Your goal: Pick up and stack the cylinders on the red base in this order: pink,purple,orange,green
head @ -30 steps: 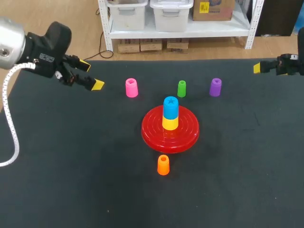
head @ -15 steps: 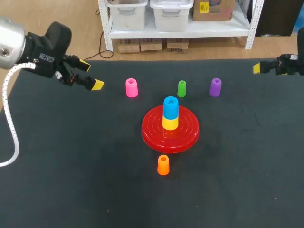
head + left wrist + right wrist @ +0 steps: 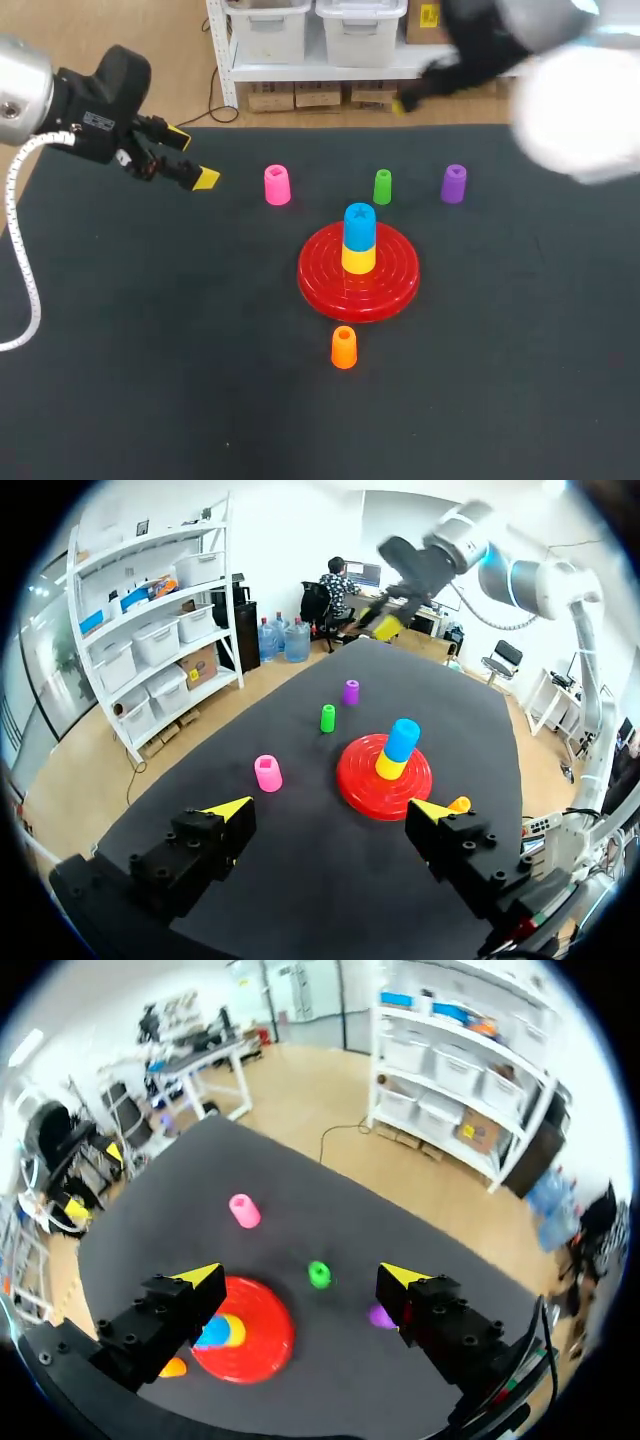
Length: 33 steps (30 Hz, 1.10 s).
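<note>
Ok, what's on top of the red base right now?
On the red base a yellow cylinder stands centrally, a blue cylinder stacked on it. The centre beneath them is hidden.

The white right arm [image 3: 575,110] is a blur from above. A finger of the left gripper [image 3: 332,808] half hides the orange plastic cylinder [image 3: 459,804].

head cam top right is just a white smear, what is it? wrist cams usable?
Head view: the smear is my right arm, blurred and blown out white; the red base is sharp. Left wrist view: fisheye-bent but crisp, the pink cylinder evenly lit. Right wrist view: softer overall, the green cylinder slightly smeared, still usable.
</note>
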Each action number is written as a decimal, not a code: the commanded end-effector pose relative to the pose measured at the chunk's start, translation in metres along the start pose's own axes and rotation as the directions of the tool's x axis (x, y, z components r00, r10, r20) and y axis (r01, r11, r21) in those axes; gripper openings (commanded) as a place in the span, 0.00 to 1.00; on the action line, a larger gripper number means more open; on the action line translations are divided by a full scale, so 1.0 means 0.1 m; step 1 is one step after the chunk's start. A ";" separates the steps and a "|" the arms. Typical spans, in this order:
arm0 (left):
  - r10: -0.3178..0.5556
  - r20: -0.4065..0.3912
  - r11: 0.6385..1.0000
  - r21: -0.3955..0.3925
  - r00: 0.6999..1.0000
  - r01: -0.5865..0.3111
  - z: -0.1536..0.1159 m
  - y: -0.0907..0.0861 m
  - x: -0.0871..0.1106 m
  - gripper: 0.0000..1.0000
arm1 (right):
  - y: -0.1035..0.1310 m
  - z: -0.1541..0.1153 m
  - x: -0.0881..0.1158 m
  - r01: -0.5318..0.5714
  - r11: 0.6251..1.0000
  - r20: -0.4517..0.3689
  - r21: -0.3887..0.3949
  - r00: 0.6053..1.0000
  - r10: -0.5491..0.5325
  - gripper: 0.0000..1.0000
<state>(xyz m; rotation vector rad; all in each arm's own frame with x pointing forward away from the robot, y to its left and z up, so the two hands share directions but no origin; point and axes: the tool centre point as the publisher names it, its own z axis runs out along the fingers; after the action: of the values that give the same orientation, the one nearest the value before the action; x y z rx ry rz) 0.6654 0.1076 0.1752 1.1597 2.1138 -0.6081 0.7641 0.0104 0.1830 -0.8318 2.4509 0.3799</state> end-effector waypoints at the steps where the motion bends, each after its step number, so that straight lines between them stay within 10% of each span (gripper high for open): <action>1: 0.001 0.003 1.000 0.001 1.000 -0.001 0.00 0.01 0.01 1.00 | 0.80 1.26 -0.88 0.345 0.938 -0.374 0.022 0.873 -0.312 1.00; 11: 0.001 0.003 1.000 0.001 1.000 -0.001 0.00 0.01 0.01 1.00 | 0.90 1.83 -0.84 0.526 0.838 -0.492 -0.145 0.697 -0.522 1.00; 33: 0.001 0.003 1.000 0.001 1.000 -0.001 0.00 0.01 0.01 1.00 | 0.71 1.94 -0.45 0.441 0.868 -0.556 -0.229 0.672 -0.489 1.00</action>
<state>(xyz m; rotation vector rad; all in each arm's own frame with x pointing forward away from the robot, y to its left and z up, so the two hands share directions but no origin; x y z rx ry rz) 0.6655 0.1076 0.1752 1.1595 2.1140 -0.6080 0.8139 0.1615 0.0565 -1.6796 2.4528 0.0424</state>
